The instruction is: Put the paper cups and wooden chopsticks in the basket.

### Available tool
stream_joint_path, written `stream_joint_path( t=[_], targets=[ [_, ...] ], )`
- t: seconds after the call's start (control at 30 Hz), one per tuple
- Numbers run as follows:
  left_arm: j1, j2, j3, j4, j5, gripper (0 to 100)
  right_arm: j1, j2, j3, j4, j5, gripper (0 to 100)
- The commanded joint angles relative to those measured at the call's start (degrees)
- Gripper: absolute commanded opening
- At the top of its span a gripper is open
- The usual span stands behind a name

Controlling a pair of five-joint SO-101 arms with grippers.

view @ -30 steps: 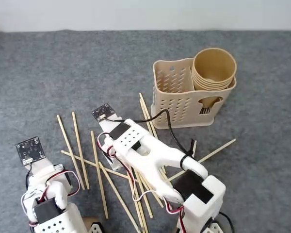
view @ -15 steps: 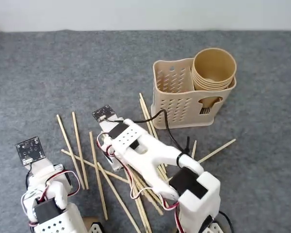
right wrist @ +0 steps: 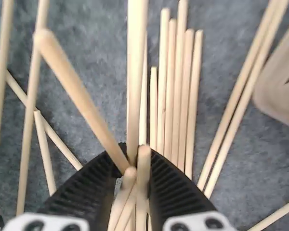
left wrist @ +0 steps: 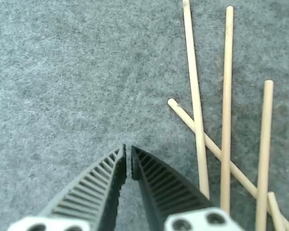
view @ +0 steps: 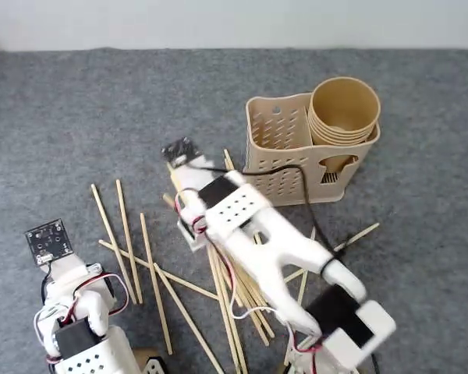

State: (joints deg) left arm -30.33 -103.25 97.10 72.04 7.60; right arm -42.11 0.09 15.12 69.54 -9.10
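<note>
A bundle (right wrist: 136,86) of chopsticks is clenched between the fingers of the right gripper (right wrist: 135,166). Several sticks are gripped at once near one end, so that their lengths fan out ahead and one is splayed off to the side. In the high view this arm is stretched toward the basket (view: 285,179), presumably so that the bundle can be raised and tipped into the compartment beside the cups (view: 345,105), where no sticks are seen. The cups are already stacked in the other compartment. More chopsticks (view: 127,234) are scattered on the carpet (view: 78,117), between the arms and beneath the right one. The left gripper (left wrist: 126,159) is pressed shut on nothing over bare carpet, just beside a few loose sticks (left wrist: 196,110) — parked, it is judged, to leave the other arm room.
</note>
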Motion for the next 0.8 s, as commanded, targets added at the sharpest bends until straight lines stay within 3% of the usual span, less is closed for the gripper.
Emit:
stream_joint_path(
  t=[0.0,0.4,0.77],
  targets=[
    [0.2,-0.8,-0.7,-0.2,-0.1,2,1.0,-7.6,-2.8,-1.1,0.9,0.8],
    [0.2,-0.8,-0.7,-0.2,-0.1,2,3.7,-12.1,-9.5,-10.9,0.5,0.7],
    [0.2,-0.8,-0.7,-0.2,-0.1,2,4.2,-13.9,-19.5,-10.3,0.5,0.7]
  ],
)
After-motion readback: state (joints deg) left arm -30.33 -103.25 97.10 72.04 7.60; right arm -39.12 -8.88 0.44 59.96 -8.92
